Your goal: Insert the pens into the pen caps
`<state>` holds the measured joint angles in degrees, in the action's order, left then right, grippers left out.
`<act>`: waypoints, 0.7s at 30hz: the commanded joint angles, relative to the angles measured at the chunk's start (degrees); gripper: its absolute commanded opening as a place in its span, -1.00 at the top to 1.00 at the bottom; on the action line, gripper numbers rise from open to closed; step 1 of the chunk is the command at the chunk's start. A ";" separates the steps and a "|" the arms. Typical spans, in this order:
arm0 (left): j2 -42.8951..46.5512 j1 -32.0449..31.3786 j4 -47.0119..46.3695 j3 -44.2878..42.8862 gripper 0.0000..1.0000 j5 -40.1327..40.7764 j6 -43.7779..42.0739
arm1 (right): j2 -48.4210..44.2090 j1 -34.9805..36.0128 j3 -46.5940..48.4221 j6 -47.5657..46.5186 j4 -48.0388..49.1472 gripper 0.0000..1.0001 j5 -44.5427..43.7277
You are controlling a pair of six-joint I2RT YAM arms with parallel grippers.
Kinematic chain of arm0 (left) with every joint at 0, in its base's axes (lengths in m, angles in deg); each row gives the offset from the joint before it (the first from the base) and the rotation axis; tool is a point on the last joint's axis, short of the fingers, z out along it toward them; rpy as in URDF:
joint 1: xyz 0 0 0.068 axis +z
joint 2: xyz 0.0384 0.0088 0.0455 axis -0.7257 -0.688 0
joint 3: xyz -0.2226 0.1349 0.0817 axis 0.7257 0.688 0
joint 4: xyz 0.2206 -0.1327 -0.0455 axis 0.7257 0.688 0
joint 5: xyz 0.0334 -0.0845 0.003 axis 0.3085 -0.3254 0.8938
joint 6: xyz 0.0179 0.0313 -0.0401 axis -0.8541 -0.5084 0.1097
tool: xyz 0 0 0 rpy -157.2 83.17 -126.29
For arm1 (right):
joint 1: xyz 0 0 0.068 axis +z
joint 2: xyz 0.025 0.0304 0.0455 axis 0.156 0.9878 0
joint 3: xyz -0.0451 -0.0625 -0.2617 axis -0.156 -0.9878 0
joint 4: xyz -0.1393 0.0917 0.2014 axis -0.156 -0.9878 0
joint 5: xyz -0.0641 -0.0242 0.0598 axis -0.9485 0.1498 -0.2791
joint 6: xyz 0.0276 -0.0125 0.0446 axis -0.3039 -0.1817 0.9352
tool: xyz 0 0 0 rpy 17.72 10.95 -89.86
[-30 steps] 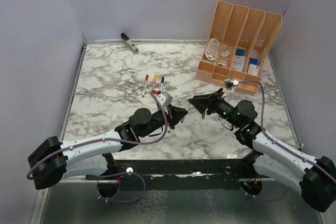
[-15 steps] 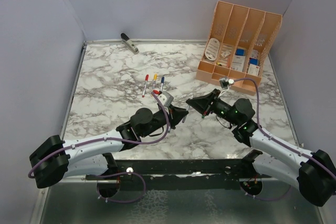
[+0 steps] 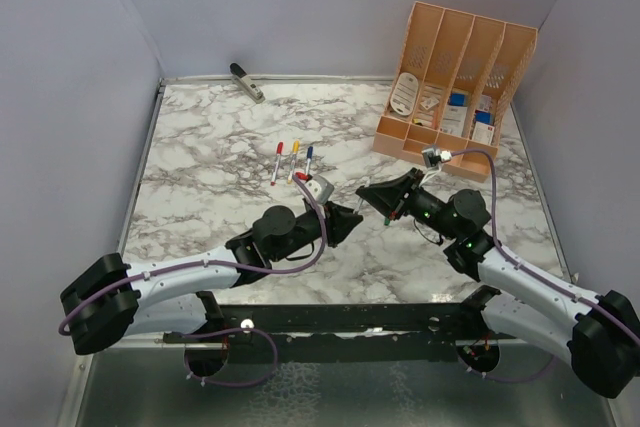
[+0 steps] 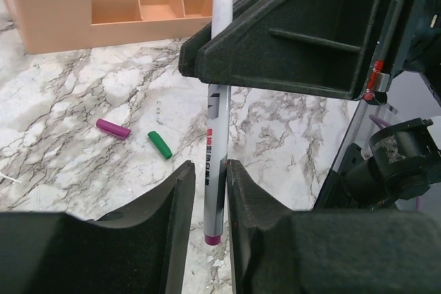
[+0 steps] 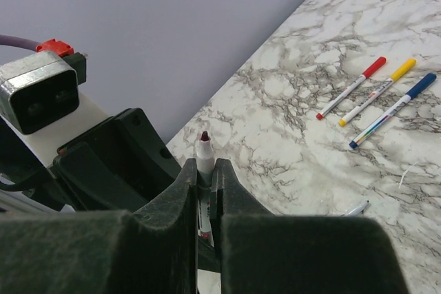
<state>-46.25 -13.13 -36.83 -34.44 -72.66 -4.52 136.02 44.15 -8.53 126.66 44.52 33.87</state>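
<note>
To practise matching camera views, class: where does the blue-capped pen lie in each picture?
Top external: blue-capped pen near picture centre, rightmost in a row of three.
Left wrist: not in it.
Right wrist: right side, lowest of the three.
Shared landmark: the yellow-capped pen next to it, seen in both.

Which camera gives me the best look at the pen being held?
Left wrist: the pen shows nearly end to end, with the left gripper closing on it low and the right gripper clamping it higher up. Right wrist shows only its dark-tipped end; in the top view the grippers all but hide it.
</note>
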 commanded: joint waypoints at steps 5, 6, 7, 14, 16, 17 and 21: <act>-0.20 -0.19 -2.04 -0.98 0.91 -1.48 -0.07 | 1.31 -0.02 -0.02 -0.05 2.46 0.98 2.54; -0.16 -0.15 -2.11 -1.03 0.98 -1.56 -0.09 | 1.50 -0.02 0.00 -0.28 2.34 0.98 2.57; -0.11 -0.18 -2.17 -1.04 1.00 -1.59 -0.24 | 1.70 -0.04 0.07 -0.40 2.12 0.98 2.62; 0.39 -0.17 -1.25 -0.52 1.00 -0.76 -1.66 | 1.08 -0.02 0.46 -2.51 0.59 0.43 2.03; 0.97 -0.19 -0.01 0.29 1.00 1.55 -0.82 | -0.89 -0.02 1.11 -4.35 -1.71 0.16 0.07; 1.44 -0.15 0.72 0.66 1.00 2.78 -0.34 | -2.05 -0.02 1.59 -5.52 -3.11 0.07 -1.11; 3.27 0.26 5.01 1.46 1.00 6.79 1.04 | -5.48 -0.02 4.24 -9.94 -11.14 -0.03 -6.06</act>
<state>-45.55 -13.30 -35.58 -34.02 -71.13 -4.85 134.14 44.11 -8.22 122.42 40.91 33.23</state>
